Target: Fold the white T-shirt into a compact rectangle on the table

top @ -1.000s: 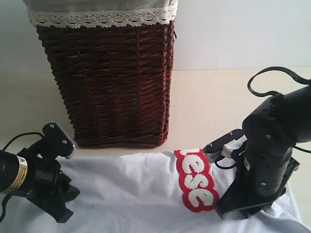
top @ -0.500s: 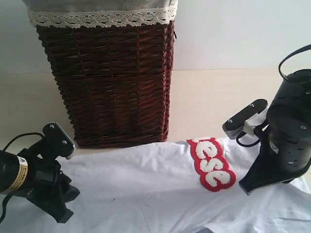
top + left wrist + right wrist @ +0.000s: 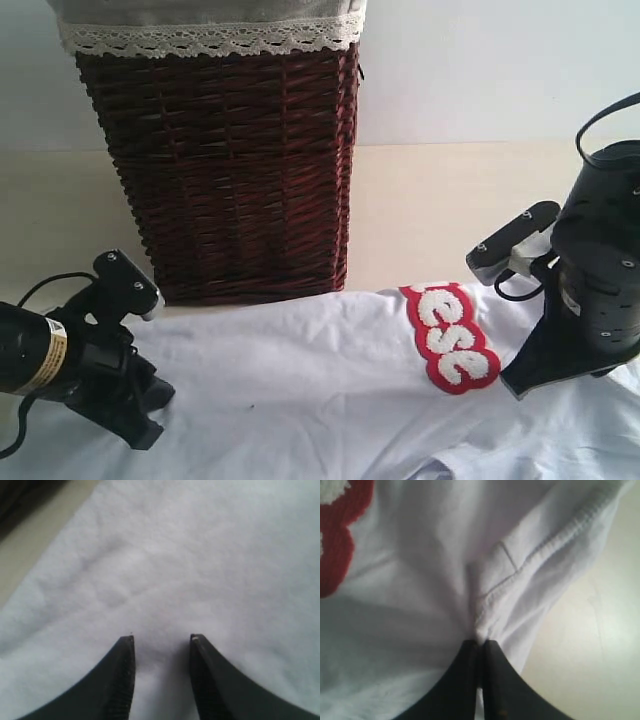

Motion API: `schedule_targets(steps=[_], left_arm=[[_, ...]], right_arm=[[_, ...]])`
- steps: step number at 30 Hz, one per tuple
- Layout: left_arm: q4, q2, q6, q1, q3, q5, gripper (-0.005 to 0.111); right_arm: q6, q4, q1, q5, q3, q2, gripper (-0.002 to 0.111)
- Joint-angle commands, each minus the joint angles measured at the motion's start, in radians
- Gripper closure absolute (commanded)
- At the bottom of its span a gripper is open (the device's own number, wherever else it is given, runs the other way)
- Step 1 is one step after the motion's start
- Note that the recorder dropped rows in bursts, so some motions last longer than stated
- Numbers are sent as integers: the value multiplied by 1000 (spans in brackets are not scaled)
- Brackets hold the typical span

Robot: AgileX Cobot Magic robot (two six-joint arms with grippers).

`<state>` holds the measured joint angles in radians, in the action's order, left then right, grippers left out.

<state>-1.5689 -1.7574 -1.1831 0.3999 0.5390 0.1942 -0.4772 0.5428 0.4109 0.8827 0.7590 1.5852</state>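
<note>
The white T-shirt (image 3: 300,385) lies spread on the table (image 3: 430,210) in front of the basket, its red-outlined lettering (image 3: 455,338) facing up at the right. My right gripper (image 3: 515,385) is shut on a pinch of the shirt's seamed edge (image 3: 520,570), and the cloth bunches out from its tips (image 3: 481,642). My left gripper (image 3: 140,430) is at the shirt's left end. In the left wrist view it (image 3: 162,639) is open, with its fingers (image 3: 125,675) just above or on smooth white cloth (image 3: 200,555) and nothing pinched between them.
A tall dark wicker basket (image 3: 230,170) with a cream lace-trimmed liner (image 3: 200,35) stands right behind the shirt's far edge. Bare table shows to the right of the basket and beside the shirt's edge (image 3: 600,645).
My right gripper has shut on the shirt and moved right and up, dragging the cloth and lettering to the right. The left arm has shifted slightly right, still open.
</note>
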Motion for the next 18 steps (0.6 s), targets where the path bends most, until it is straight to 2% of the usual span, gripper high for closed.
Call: schedule_targets(steps=[1, 9, 14, 18], left_arm=[[-23, -73, -28, 1, -13, -123, 69], [-19, -85, -41, 1, -13, -151, 69], [-14, -65, -41, 1, -13, -252, 69], [-11, -61, -41, 1, -13, -263, 69]], right_arm=[[-4, 6, -6, 1, -4, -10, 108], [-27, 73, -6, 57, -4, -33, 108], [-29, 116, -6, 118, -4, -63, 108], [-78, 149, -6, 142, -4, -63, 108]])
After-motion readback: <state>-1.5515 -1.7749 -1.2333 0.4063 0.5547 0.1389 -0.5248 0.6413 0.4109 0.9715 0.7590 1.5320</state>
